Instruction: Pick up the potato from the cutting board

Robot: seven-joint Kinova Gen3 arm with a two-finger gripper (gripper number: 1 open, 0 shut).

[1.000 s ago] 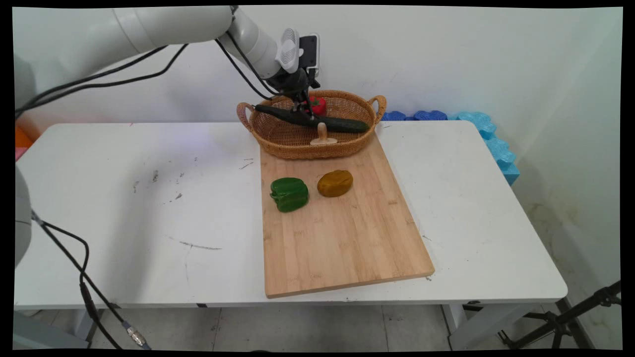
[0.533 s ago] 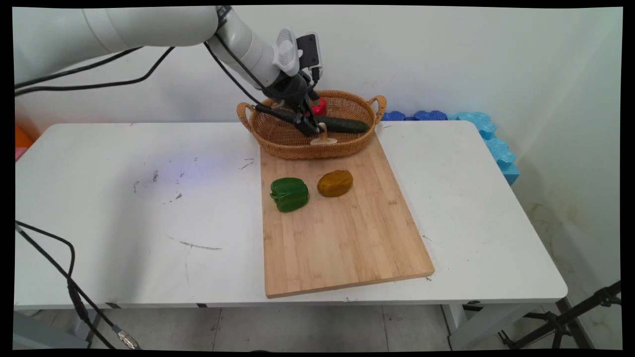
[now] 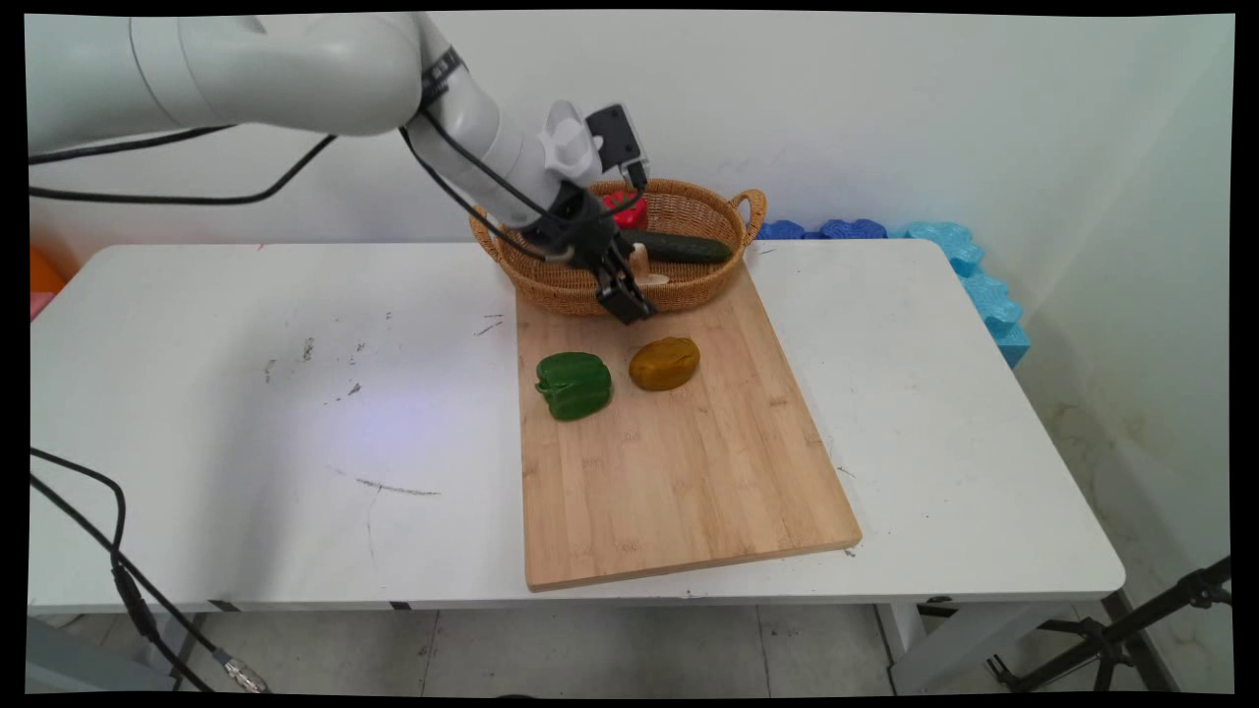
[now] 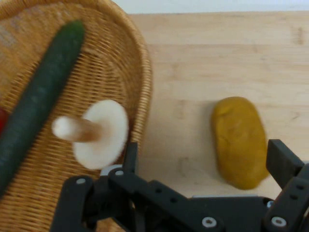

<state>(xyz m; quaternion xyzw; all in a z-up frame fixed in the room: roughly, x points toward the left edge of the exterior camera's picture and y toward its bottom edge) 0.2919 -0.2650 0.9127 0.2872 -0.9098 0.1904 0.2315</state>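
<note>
Here the gripper (image 3: 629, 303) hangs just over the near rim of the basket (image 3: 551, 280), tilted down toward the board (image 3: 679, 472). Its fingers stand apart with nothing between them; the hand view shows one finger (image 4: 130, 157) by the basket rim and the other (image 4: 282, 162) at the far side of the potato (image 4: 240, 141), with bare wood between.

The basket sits at the back of the table (image 3: 246, 393), its near edge resting on the far end of the board. Inside lie a cucumber (image 3: 684, 247) stretched along its length, a mushroom (image 3: 641, 267) resting on its cap with the stem pointing up, and something red (image 3: 629, 208) behind them, partly hidden by the arm. In the hand view the mushroom (image 4: 94, 133) lies close against the inner wall, touching or nearly touching the cucumber (image 4: 38, 99); I cannot tell which.

On the board, near the basket, the potato (image 3: 665, 363) and a green pepper (image 3: 573, 384) lie side by side and apart. The potato is the thing nearest the open fingers, just below and ahead of them. The rest of the board is bare wood. Blue foam blocks (image 3: 974, 275) run along the wall at the table's far right corner.
</note>
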